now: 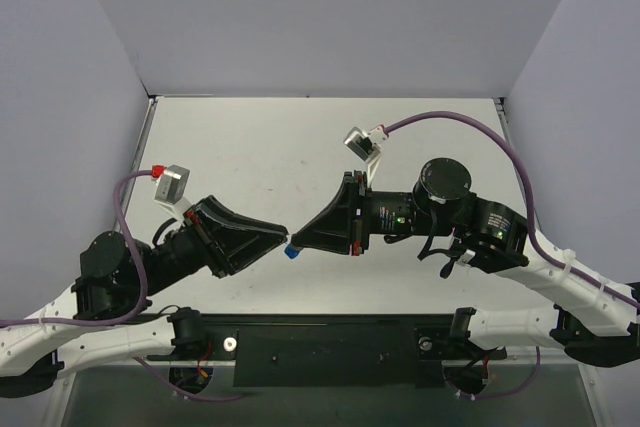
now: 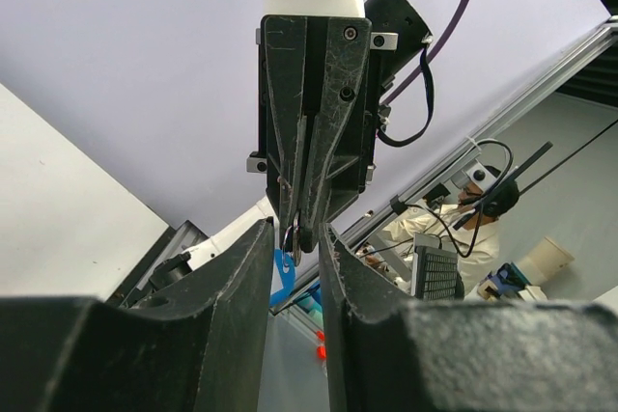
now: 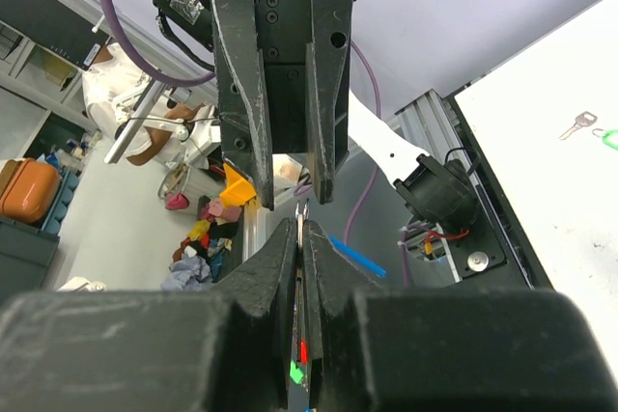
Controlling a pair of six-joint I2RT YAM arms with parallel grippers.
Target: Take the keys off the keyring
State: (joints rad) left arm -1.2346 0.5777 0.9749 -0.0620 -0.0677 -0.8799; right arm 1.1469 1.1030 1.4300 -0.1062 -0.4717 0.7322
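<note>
Both grippers meet tip to tip above the table's front middle. My right gripper (image 1: 299, 239) (image 3: 301, 225) is shut on the thin silver key (image 3: 301, 211), seen edge-on between its fingers. In the left wrist view the key's head (image 2: 305, 236) and the thin ring (image 2: 287, 238) stick out of the right gripper's tips. The blue tag (image 2: 282, 275) (image 1: 292, 249) (image 3: 355, 256) hangs from the ring. My left gripper (image 1: 279, 236) (image 2: 295, 231) is open, its fingertips on either side of the ring and key head, the tag close to its left finger (image 2: 253, 267).
A second silver key (image 3: 577, 124) lies loose beside a green tag (image 3: 609, 137) on the white table (image 1: 300, 137), seen only in the right wrist view. Grey walls close the table's left, back and right. The arm bases sit along the near edge.
</note>
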